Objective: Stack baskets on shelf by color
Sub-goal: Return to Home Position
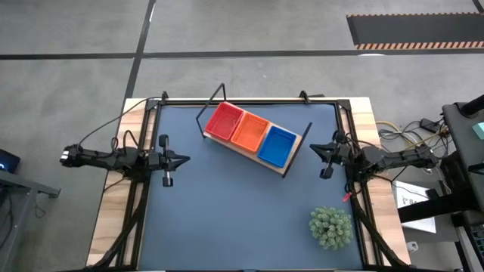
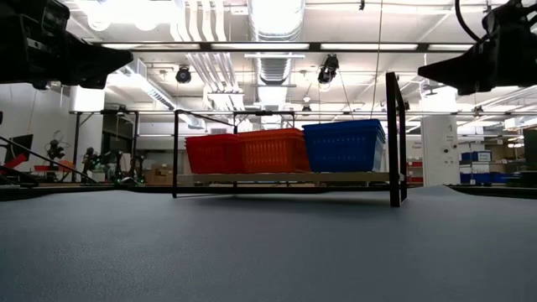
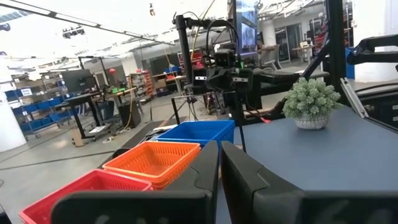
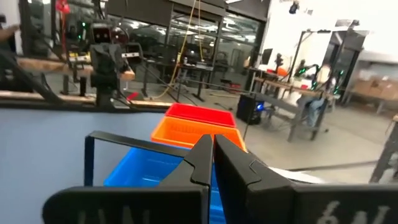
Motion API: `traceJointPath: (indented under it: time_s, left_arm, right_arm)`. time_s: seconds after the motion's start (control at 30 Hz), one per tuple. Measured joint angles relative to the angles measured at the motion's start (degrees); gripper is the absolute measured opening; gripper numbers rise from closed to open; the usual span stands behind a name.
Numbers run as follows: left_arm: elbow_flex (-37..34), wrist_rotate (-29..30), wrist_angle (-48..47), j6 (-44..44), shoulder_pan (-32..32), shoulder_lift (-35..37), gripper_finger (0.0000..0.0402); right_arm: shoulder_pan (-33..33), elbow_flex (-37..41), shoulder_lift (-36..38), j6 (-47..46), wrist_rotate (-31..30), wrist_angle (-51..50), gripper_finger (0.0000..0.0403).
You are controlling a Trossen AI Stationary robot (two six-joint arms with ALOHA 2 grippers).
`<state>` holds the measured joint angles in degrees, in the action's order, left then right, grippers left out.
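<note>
Jaws closed, empty, left and right; red, orange, blue baskets (image 1: 250, 131) on shelf (image 2: 285, 178).

One shelf (image 1: 293, 160) holds three basket stacks: one red stack (image 1: 224, 121), one orange stack (image 1: 250, 131) and one blue stack (image 1: 278, 144). How many baskets make up each stack cannot be counted. There is one plant (image 1: 330, 227) and two grippers — one left gripper (image 1: 184, 159), one right gripper (image 1: 313, 148).
</note>
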<state>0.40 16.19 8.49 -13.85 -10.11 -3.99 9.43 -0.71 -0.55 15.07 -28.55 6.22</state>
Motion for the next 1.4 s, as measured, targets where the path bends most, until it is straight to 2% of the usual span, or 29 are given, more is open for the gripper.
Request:
traceJointPath:
  time_s: [0.23, 1.4]
  left_arm:
    - [0.0, 0.1, 0.0, 0.0, 0.0, 0.0, 0.0001]
    - [-0.1, 0.1, 0.0, 0.0, 0.0, 0.0, 0.0002]
  right_arm:
    - [0.0, 0.0, -0.3, -6.3, 0.0, 0.0, 0.0008]
    - [0.0, 0.0, -0.4, -6.1, 0.0, 0.0, 0.0008]
